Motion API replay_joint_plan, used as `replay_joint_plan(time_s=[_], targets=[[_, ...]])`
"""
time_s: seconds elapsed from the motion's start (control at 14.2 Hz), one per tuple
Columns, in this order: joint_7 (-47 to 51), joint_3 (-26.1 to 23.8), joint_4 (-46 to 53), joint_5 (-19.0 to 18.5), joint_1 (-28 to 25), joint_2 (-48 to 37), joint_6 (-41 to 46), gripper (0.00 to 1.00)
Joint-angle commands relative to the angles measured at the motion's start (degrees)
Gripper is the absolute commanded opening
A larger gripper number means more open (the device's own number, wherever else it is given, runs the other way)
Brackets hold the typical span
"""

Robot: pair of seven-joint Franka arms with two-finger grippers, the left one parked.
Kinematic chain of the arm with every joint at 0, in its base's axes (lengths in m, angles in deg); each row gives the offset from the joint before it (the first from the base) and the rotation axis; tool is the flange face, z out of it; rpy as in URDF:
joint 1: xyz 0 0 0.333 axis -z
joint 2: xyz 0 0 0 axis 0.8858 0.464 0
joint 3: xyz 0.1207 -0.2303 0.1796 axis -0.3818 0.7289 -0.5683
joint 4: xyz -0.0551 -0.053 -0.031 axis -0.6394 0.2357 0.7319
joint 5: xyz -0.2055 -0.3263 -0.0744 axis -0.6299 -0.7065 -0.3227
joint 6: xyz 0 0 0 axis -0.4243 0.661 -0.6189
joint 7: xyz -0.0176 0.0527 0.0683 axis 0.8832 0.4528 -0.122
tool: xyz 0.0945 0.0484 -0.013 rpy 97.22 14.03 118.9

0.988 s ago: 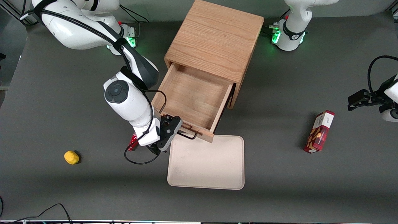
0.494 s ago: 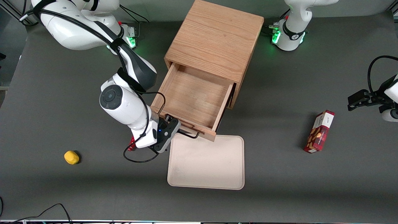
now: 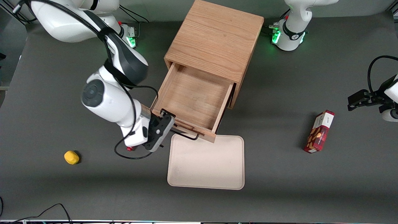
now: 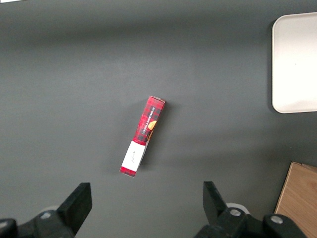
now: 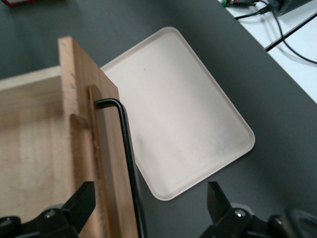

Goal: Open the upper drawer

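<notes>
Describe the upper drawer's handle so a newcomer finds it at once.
Start at the oak cabinet mid-table; its upper drawer stands pulled out over the cream tray. On the drawer front runs the thin black metal bar handle, with the gripper open beside its end. The other thin black thing nearby is the arm's looping cable.

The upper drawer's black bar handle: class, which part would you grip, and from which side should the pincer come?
Grip the straight middle run of the black bar handle, away from its bent ends. It stands off the upper drawer front, leaving a gap for one finger. Come from in front of the drawer, above the beige tray, fingers straddling the bar. The pincer sits open there now.
</notes>
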Motion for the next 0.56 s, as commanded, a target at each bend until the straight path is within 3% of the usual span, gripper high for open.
replay_joint_plan(time_s=[0.0,0.21,0.49], targets=[[-0.9,4.5,-1.9,4.0,2.1,-9.4,8.4,1.0],[4.5,8.2,-3.8,3.7,6.9,-17.1,19.2,1.0],[14.5,14.0,-15.8,3.5,15.2,-31.2,21.1,1.0]])
